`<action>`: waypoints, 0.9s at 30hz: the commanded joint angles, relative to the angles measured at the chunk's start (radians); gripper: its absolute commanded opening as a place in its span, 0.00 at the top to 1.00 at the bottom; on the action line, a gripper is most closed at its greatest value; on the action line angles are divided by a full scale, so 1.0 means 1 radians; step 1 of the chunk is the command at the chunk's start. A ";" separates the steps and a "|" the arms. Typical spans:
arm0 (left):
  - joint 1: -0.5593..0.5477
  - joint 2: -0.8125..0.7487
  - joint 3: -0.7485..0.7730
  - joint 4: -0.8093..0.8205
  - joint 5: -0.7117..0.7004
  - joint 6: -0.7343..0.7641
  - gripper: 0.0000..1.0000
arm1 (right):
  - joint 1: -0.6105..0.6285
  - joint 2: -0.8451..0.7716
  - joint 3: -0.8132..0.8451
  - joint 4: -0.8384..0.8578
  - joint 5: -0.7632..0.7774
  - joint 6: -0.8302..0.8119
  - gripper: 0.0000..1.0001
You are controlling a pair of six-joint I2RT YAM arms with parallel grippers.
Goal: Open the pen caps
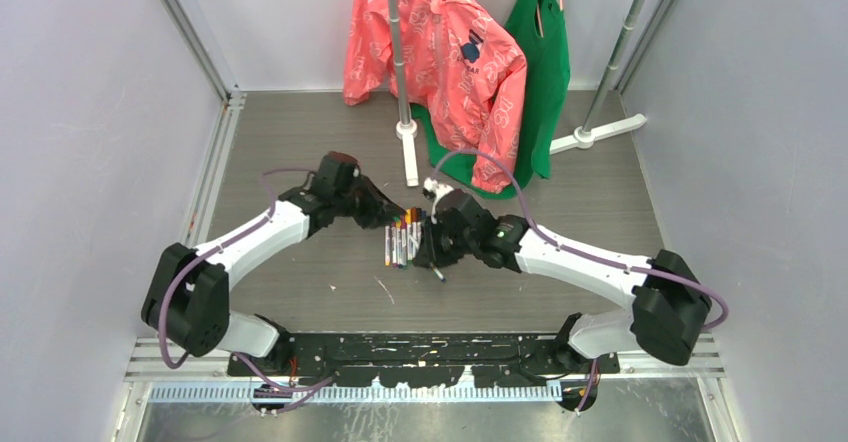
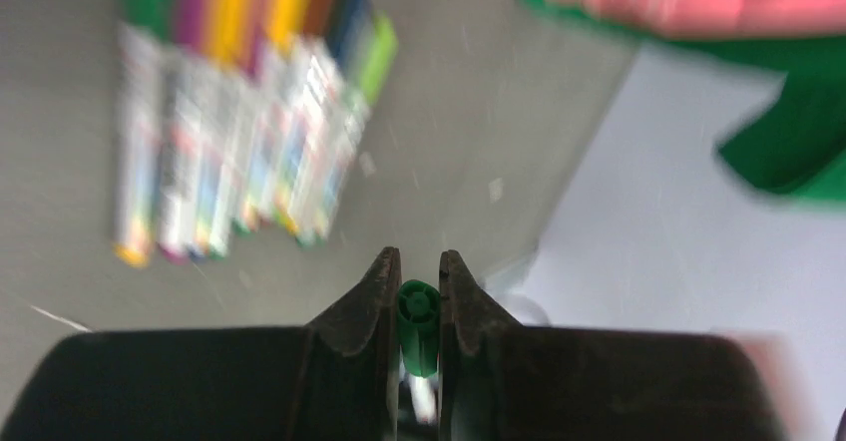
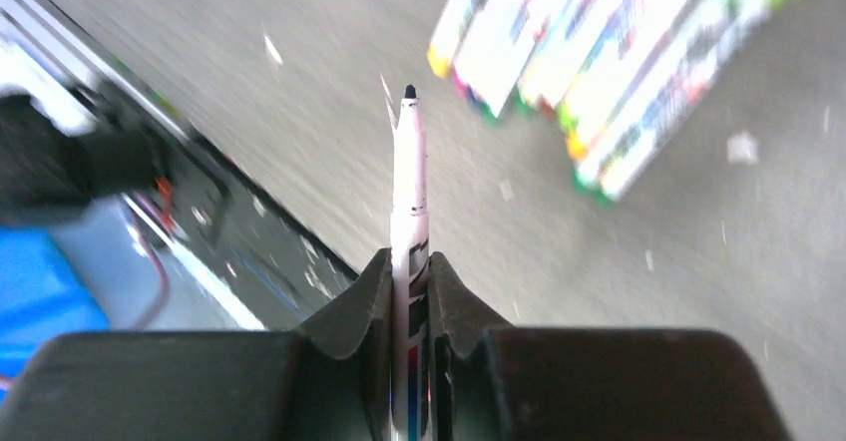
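Observation:
Several capped pens (image 1: 402, 242) lie side by side in a row mid-table, whitish barrels with coloured caps (image 2: 249, 2) at their far ends; the same pens (image 3: 599, 52) show in the right wrist view. My left gripper (image 2: 419, 269) is shut on a small green pen cap (image 2: 418, 321), just left of the row (image 1: 392, 218). My right gripper (image 3: 409, 258) is shut on an uncapped whitish pen (image 3: 409, 182), whose dark tip (image 3: 409, 92) points toward the near table edge. That gripper (image 1: 432, 254) sits just right of the row.
A pink garment (image 1: 450, 52) and a green one (image 1: 545, 72) hang at the back over a white stand (image 1: 407, 132). A second stand foot (image 1: 600, 132) sits at back right. A black rail (image 1: 430, 347) runs along the near edge.

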 commanded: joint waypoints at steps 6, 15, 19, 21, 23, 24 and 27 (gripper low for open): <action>0.188 0.032 0.126 -0.051 -0.267 0.156 1.00 | 0.011 -0.124 -0.061 -0.340 -0.053 -0.025 0.99; 0.151 0.084 0.156 -0.225 -0.334 0.295 1.00 | -0.036 -0.118 -0.030 -0.402 0.249 -0.018 0.99; 0.127 0.125 0.166 -0.319 -0.409 0.351 1.00 | -0.129 -0.088 -0.057 -0.349 0.316 -0.023 0.99; 0.116 0.146 0.177 -0.357 -0.438 0.372 1.00 | -0.169 -0.067 -0.070 -0.316 0.346 -0.040 0.99; 0.101 0.167 0.194 -0.393 -0.473 0.388 1.00 | -0.209 -0.039 -0.078 -0.282 0.353 -0.056 0.99; 0.095 0.180 0.203 -0.408 -0.489 0.394 1.00 | -0.224 -0.020 -0.080 -0.268 0.361 -0.062 0.99; 0.089 0.215 0.218 -0.447 -0.523 0.399 1.00 | -0.262 0.044 -0.081 -0.224 0.378 -0.082 0.98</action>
